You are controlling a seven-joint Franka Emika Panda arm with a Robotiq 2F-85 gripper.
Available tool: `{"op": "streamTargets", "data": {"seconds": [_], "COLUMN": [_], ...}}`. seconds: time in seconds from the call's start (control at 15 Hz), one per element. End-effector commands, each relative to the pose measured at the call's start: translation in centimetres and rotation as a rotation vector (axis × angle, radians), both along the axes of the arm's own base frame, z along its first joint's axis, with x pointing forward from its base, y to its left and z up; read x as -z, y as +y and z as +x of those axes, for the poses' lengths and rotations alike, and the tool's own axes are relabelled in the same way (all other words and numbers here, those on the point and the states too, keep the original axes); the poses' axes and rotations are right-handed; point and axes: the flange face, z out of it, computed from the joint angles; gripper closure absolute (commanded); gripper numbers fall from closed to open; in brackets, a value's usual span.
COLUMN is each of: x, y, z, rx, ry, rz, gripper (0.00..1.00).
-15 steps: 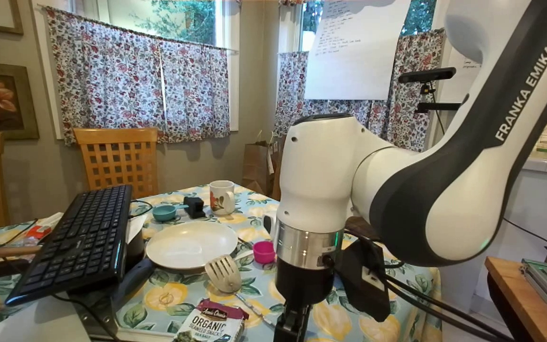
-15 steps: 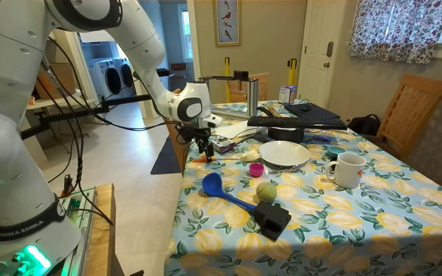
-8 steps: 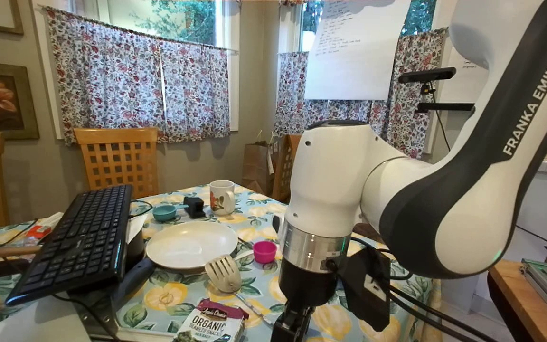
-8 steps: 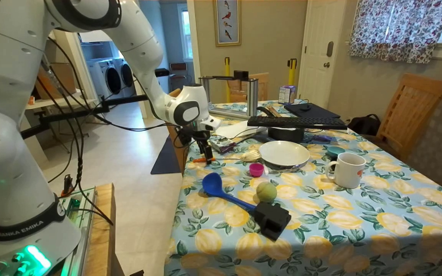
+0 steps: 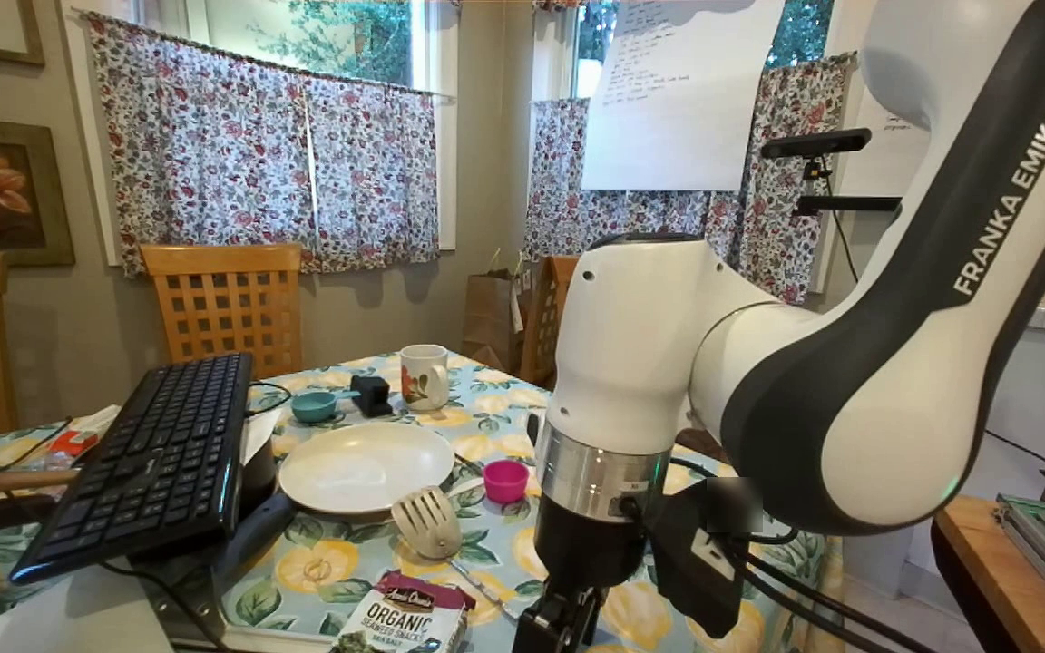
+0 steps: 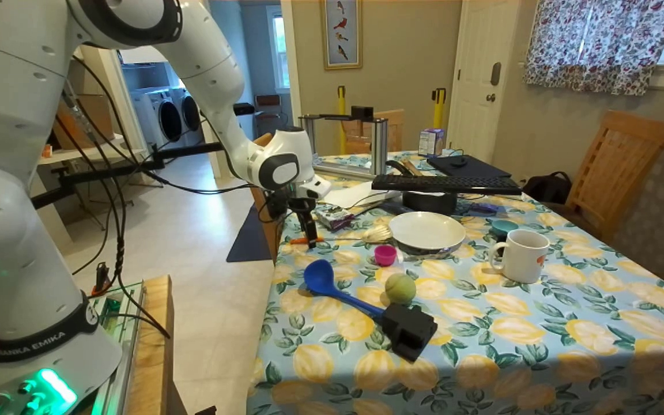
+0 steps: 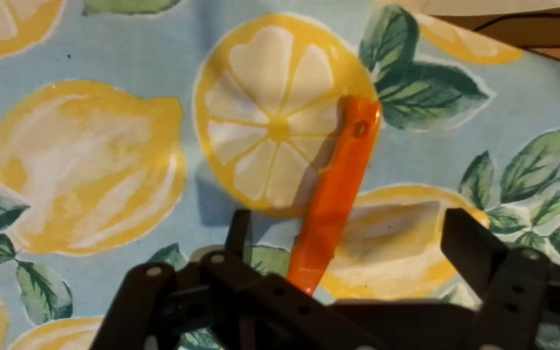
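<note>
Looking down in the wrist view, we count one orange handle (image 7: 334,194), lying on the lemon cloth (image 7: 134,53) between the two fingers (image 7: 472,245). The gripper (image 7: 349,228) is spread wide, with cloth showing on both sides of the handle. In an exterior view we trace the handle to one spatula head (image 6: 377,233), just beside one white pan (image 6: 427,227); in both exterior views one snack bag (image 5: 406,618) lies near. Farther out we log one pink cup (image 6: 385,255) and one teal cup (image 6: 504,228), two in all; one mug (image 6: 522,256); one ball (image 6: 400,288); one blue ladle (image 6: 332,288) running up to one black block (image 6: 408,331); one black keyboard (image 6: 446,184).
</note>
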Motion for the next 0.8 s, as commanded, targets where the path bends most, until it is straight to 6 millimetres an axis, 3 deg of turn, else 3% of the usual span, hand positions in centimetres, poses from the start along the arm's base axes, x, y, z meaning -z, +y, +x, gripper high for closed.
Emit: {"op": "streamTargets", "data": {"seconds": [0.0, 0.2, 0.27, 0.33, 0.47, 0.73], "x": [-0.1, -0.2, -0.2, -0.2, 0.0, 0.3], "y": [0.2, -0.2, -0.4, -0.6, -0.7, -1.1], "z": [0.4, 0.6, 0.7, 0.7, 0.7, 1.0], "rx": [0.054, 0.100, 0.117, 0.128, 0.147, 0.161], "ry": [0.031, 0.027, 0.029, 0.034, 0.051, 0.142], "rz": [0.033, 0.040, 0.042, 0.040, 0.031, -0.017], "gripper": [0.00, 0.00, 0.06, 0.28, 0.32, 0.60]}}
